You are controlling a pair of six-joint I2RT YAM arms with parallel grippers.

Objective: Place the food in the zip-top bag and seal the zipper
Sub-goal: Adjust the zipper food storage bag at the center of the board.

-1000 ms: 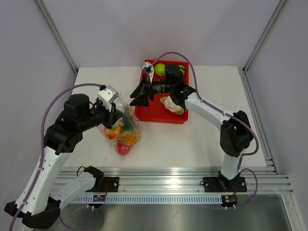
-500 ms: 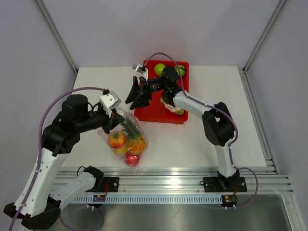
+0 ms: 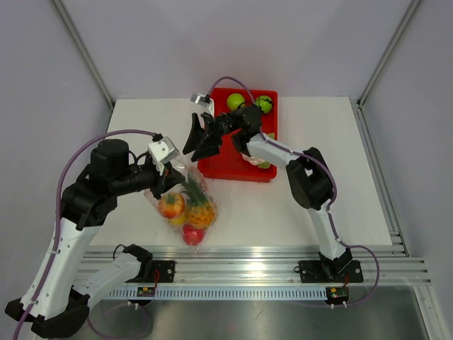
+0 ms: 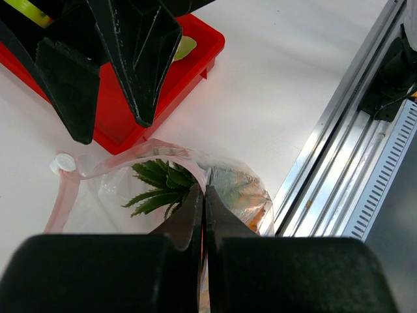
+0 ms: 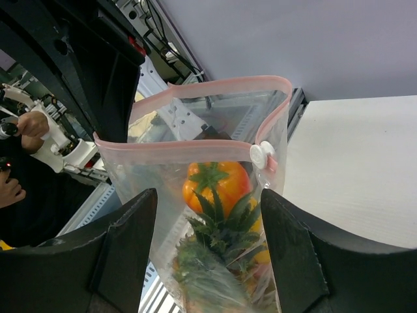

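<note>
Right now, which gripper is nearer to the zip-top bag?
Left. The left gripper is shut on the zip-top bag; the right gripper hovers open by the red tray, facing the bag's mouth.

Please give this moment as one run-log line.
left hand: shut on zip-top bag | right hand: open | zipper: unsealed | food: partly bagged

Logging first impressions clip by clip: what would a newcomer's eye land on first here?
The clear zip-top bag stuffed with bright toy food, pineapple included, sits front left of the table, its edge pinched by the left hand. Just behind, the right hand gapes open at the left edge of the red tray holding green fruits.
</note>
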